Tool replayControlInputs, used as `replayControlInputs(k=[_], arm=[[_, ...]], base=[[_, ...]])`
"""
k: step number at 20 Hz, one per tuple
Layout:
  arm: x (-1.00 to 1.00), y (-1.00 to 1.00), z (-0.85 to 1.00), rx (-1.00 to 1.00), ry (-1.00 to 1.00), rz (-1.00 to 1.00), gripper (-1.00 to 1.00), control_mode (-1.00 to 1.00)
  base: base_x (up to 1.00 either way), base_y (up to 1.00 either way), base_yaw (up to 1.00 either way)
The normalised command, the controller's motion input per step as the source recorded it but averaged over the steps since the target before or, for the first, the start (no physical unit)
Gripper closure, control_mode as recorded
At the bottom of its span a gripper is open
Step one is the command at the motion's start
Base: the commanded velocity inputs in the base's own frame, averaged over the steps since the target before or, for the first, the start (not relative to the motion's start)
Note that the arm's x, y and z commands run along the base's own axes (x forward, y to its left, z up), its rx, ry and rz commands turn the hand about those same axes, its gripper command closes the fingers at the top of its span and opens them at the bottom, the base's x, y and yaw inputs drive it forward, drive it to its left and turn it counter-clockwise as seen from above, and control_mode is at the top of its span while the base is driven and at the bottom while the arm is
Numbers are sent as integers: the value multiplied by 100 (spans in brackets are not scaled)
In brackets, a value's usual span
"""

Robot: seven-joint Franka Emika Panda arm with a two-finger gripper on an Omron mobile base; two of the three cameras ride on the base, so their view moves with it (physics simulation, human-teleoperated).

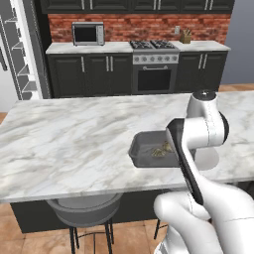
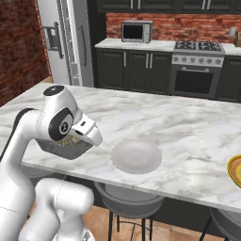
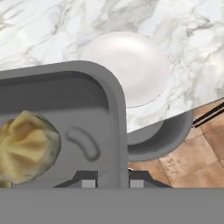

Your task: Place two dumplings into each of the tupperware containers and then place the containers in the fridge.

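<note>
So, mid-task, carrying stage. The gripper (image 3: 113, 183) has its fingers (image 3: 89, 182) pinched tight on the rim of one tupperware container (image 1: 149, 149), a wall of the tray sitting between the two tips in the hand view. The tray looks raised off the marble bench (image 1: 74, 139) near its front edge, though the arm covers part of it, so lifted versus just sliding is a judgement.

Loading for this tray looks done: dumplings (image 1: 159, 151) lie inside as a tan clump in the left base view, and one big dumpling shows in the hand view, with a sliver of a second at the bottom edge. Count reads as two, not certain.

The round white plate (image 2: 136, 156) sits on the bench just beside the held tray, bare, no dumplings on it. That fits the filling part being over. A yellow-rimmed plate (image 2: 235, 170) pokes in at the right edge of the right base view.

Second container: can't place it from these pictures, so can't say if it's filled or stored.

Left to do, as judged: get this tray to the fridge (image 2: 66, 42), which stands well apart, past the far left end of the bench. Its door state is unclear in the right base view. Base has to drive there. Stool (image 1: 84, 211) under the bench edge.
</note>
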Motion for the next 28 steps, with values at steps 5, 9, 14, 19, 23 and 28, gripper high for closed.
replayControlInputs(k=[5,9,14,19,23,28], arm=[[-53,0,-4,6,-5,-3,100,-100],[-56,0,0,10,-7,-2,100,-100],[-31,2,0,7,-5,-2,100,-100],[-3,2,0,1,-1,0,100,100],[0,0,0,0,0,0,100,100],[0,0,0,0,0,0,100,100]], base=[[0,0,0],[0,0,0],[0,0,0],[-12,8,-1],[-40,32,-2],[-52,26,-1]])
